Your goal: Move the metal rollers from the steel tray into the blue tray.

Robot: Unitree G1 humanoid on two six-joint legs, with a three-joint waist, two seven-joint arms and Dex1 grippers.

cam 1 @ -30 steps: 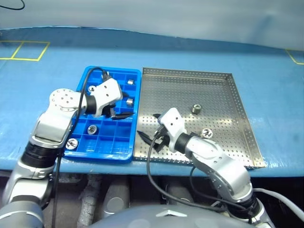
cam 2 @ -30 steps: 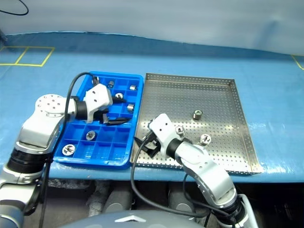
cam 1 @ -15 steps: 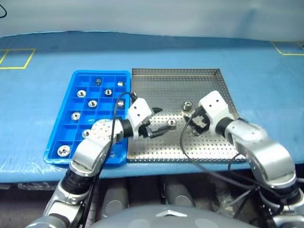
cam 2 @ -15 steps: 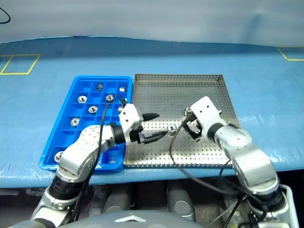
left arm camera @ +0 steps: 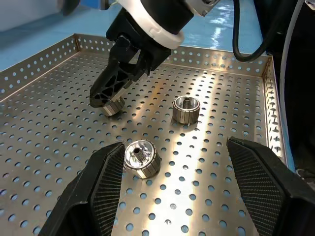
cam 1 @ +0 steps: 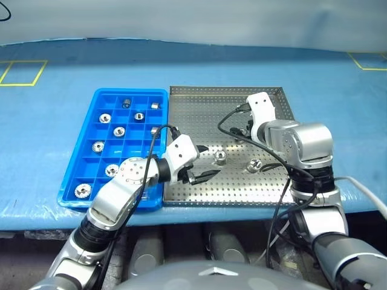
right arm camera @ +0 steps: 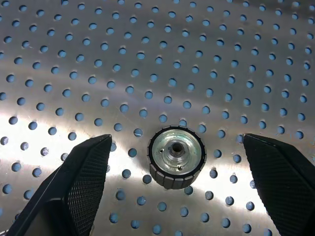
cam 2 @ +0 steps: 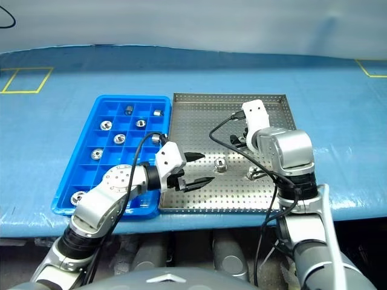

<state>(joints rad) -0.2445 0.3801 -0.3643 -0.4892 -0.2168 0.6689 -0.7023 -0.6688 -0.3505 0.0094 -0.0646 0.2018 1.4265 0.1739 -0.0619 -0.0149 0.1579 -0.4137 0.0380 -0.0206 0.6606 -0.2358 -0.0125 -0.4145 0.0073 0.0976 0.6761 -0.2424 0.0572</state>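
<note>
The steel tray (cam 1: 284, 181) lies right of the blue tray (cam 1: 71, 181). Three metal rollers stand on its perforated floor: one (cam 1: 221, 158) in the middle, one (cam 1: 254, 164) to its right, and a farther one (right arm camera: 176, 156) under my right gripper. My left gripper (cam 1: 211, 160) hovers low over the tray's near left part, open and empty, with the middle roller (left arm camera: 141, 158) just ahead of its fingertips. My right gripper (cam 1: 245, 132) points down over the far roller, open, its fingers (right arm camera: 83, 182) on either side and above it. Several rollers (cam 1: 119, 130) sit in the blue tray's compartments.
Both trays lie side by side on a blue table cover (cam 1: 338, 103) near its front edge. Black cables (cam 1: 227, 121) loop from both wrists, the left one over the blue tray and the right one over the steel tray. Yellow tape marks (cam 1: 18, 69) show at the far corners.
My left gripper has swung from over the blue tray to the steel tray's near left part. My right gripper has moved from the tray's near edge farther in, tipping down over a roller.
</note>
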